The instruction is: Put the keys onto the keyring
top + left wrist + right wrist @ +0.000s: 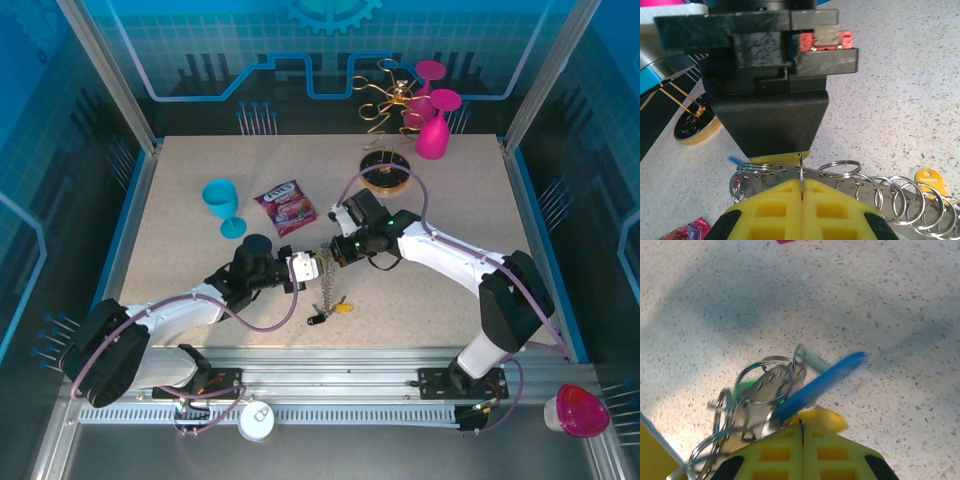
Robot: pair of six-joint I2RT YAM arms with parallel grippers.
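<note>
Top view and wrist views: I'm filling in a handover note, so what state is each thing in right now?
Left gripper: shut on the keyring, pinching its thin wire.
Right gripper: shut, tips among the rings.
Chain: hanging down towards the table.
Yellow key: at the chain's end, on the table.
Blue goblet: upright.
Snack packet: lying flat.
</note>
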